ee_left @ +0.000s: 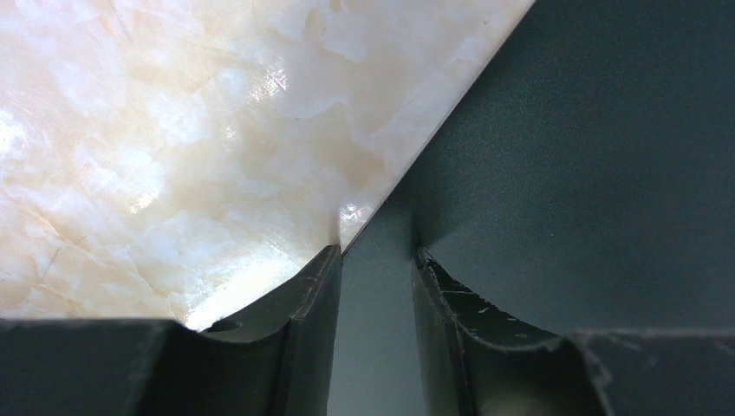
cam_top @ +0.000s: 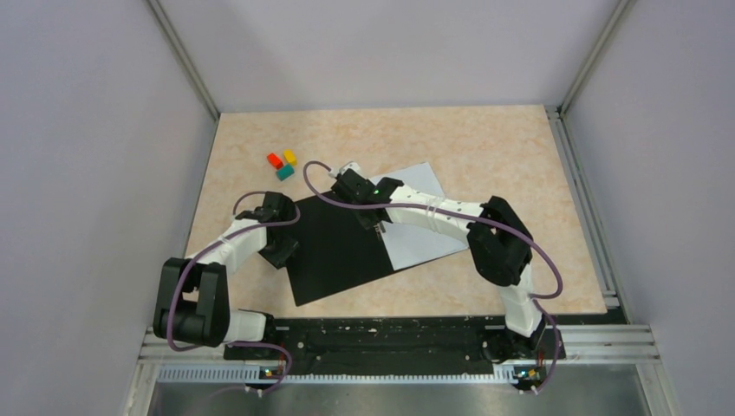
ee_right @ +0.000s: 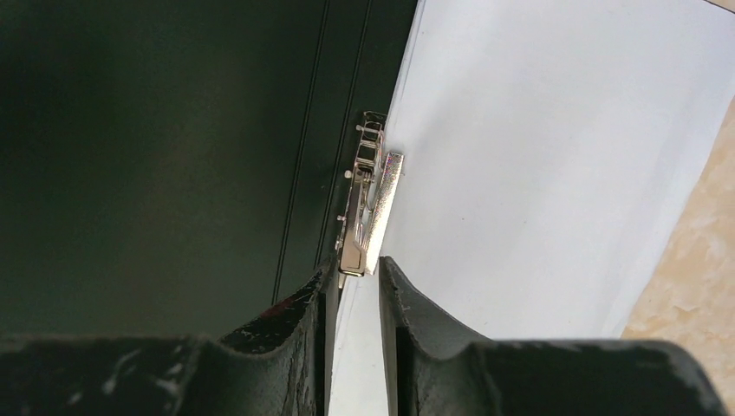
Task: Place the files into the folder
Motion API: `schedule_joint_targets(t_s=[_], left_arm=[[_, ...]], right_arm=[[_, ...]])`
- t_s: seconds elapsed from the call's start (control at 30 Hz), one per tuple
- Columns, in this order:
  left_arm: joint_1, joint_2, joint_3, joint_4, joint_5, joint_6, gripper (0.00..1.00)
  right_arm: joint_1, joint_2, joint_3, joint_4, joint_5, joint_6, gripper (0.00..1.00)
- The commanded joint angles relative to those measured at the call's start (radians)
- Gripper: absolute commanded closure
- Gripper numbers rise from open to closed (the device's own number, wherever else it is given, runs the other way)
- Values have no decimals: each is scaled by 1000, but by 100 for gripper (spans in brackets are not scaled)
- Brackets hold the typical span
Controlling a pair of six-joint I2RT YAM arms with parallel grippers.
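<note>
Nearest me, the left arm [cam_top: 234, 247] bends out from its base and turns in, wrist tipped down over the folder's [cam_top: 334, 247] 9 o'clock edge. The left fingers [ee_left: 329, 269] stand part-way apart and empty, one over the counter [cam_top: 485, 147] and one over the black inside, the cover's edge running into the gap between them. Whether they press on it I cannot tell.

The folder lies open and flat mid-counter, its spine running roughly 11 to 5 o'clock. The sheets [cam_top: 425, 217] lie on its 3 o'clock half, inner edge along the spine; I cannot count the layers.

The next move, I judge, turns on the clip [ee_right: 368, 204]. It sits right at the tips of the right fingers [ee_right: 325, 282], its long axis pointing straight away from them at 12 o'clock in the wrist view, along the spine, its flat plate at the sheets' edge. These fingers are narrow, a slit of paper showing between; whether they pinch the clip's near end I cannot tell. The right arm [cam_top: 433, 215] is the farther one, stretched out from its base toward 10 o'clock, wrist pitched down.

Beyond, at 11 o'clock, three small blocks [cam_top: 282, 163] sit clear of the folder
</note>
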Motion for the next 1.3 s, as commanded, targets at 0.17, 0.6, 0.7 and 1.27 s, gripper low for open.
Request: schedule_joint_targets(t_s=[0.17, 0.6, 0.7, 1.27], left_arm=[[6, 55, -31, 50, 2, 1, 60], [9, 56, -33, 56, 6, 2, 61], [11, 57, -33, 55, 7, 4, 61], [24, 70, -35, 57, 13, 5, 61]], right_arm=[[12, -5, 56, 6, 10, -9, 77], [21, 3, 69, 6, 4, -6, 74], [20, 11, 73, -2, 17, -1, 75], [20, -4, 30, 6, 25, 17, 90]])
